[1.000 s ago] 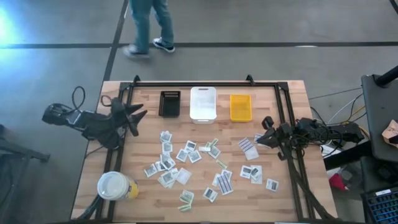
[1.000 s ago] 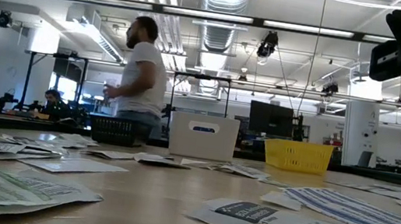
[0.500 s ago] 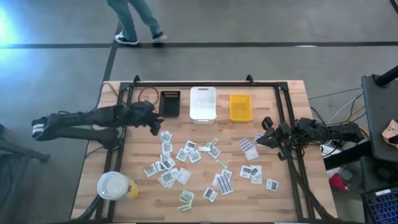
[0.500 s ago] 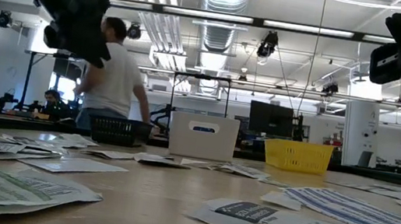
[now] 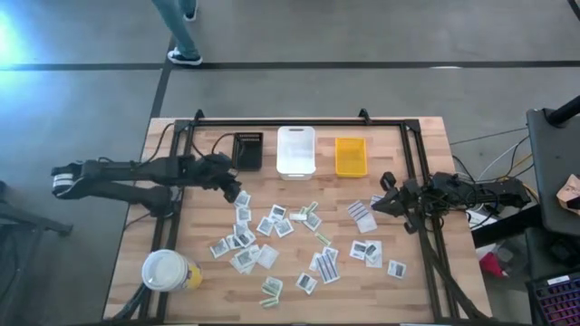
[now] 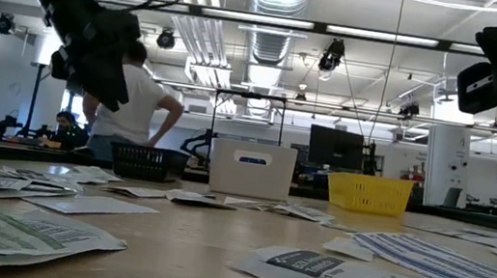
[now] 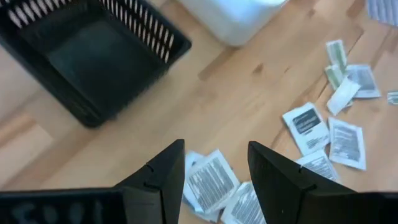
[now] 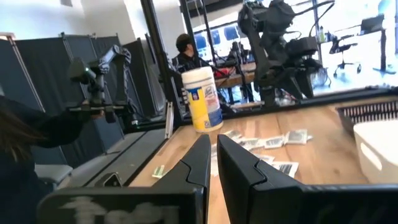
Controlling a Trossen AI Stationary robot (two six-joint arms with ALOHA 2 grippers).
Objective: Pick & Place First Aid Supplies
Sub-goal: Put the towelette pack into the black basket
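Many small flat paper first aid packets (image 5: 272, 237) lie scattered over the middle of the light wooden table (image 5: 426, 290): white squares with dark printed patches, blue-striped white ones (image 5: 362, 215) nearer the right arm, and narrow pale yellow-green strips (image 5: 270, 291) toward the front edge. None looks to be in a bin yet. Three small bins sit in a row at the far edge: a black slatted bin (image 5: 246, 150), a white plastic bin (image 5: 295, 150) and a yellow mesh bin (image 5: 350, 156).

Left gripper (image 5: 232, 187) hovers above the top packet of the left column (image 7: 211, 181), just in front of the black bin, fingers (image 7: 163, 177) part open and holding nothing. Right gripper (image 5: 381, 201) waits at the right edge of the table, fingers nearly together, nothing between them.

Handling, as a guess: packets are very light, thin and bendy, lying flush on the wood, so little edge to catch. Several overlap, so a pinch could lift two or slide one away. Best bet is pressing down and pinching across a packet's short width, or at a raised corner. Slick paper may slip; not fragile.
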